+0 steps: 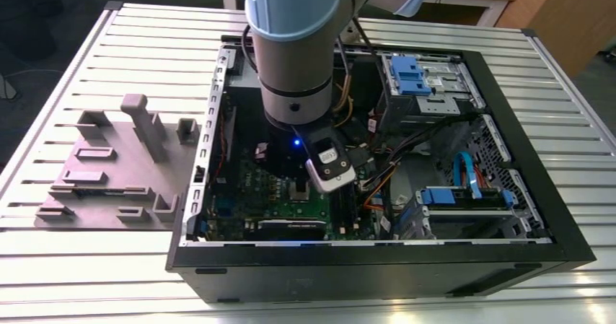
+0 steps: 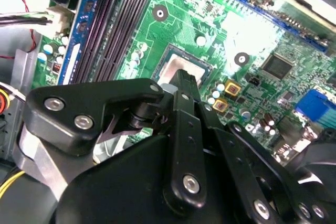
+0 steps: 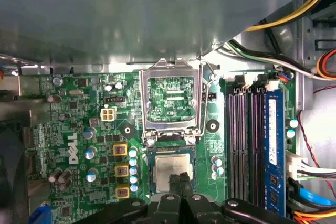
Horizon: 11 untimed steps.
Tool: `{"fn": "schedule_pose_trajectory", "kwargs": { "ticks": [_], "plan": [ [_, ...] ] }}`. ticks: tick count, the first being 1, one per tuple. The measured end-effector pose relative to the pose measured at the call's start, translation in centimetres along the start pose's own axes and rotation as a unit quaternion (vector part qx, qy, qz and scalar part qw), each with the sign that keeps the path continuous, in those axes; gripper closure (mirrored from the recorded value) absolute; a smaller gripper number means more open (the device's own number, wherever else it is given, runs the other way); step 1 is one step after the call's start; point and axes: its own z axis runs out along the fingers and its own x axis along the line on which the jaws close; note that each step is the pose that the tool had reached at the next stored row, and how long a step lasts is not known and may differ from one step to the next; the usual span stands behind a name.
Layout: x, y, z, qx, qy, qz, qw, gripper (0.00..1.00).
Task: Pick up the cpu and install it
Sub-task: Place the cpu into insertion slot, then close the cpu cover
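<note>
We are reaching down into the open computer case with our arm. Our gripper is hanging right over the green board. Its two fingers are pressing close together, with nothing pinched between them.

The cpu is lying flat in its square seat on the board, shiny side up. In both wrist views the tips of the gripper are sitting over one edge of the cpu. We cannot tell if they are touching it or just floating above it.

The metal frame that holds the cpu down is standing open just beside the seat. Its thin wire handle is sticking up next to it. So the cpu is looking placed, but nothing is locking it in.

Here is what we are thinking could go wrong. If the tips are pushing on one edge, the cpu could be tipping up on the other side. If we are sliding sideways while touching it, we could be dragging it crooked in its seat. A crooked cpu could be hurting the tiny parts under it. Our fingers could also be bumping the open frame or the black slots close by.
</note>
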Motion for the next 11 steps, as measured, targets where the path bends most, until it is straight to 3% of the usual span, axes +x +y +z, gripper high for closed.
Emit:
{"fn": "schedule_pose_trajectory", "kwargs": {
  "ticks": [11],
  "plan": [
    [0.0,0.01,-0.03,0.0005,0.0,0.0,1.0,0.9]
  ]
}}
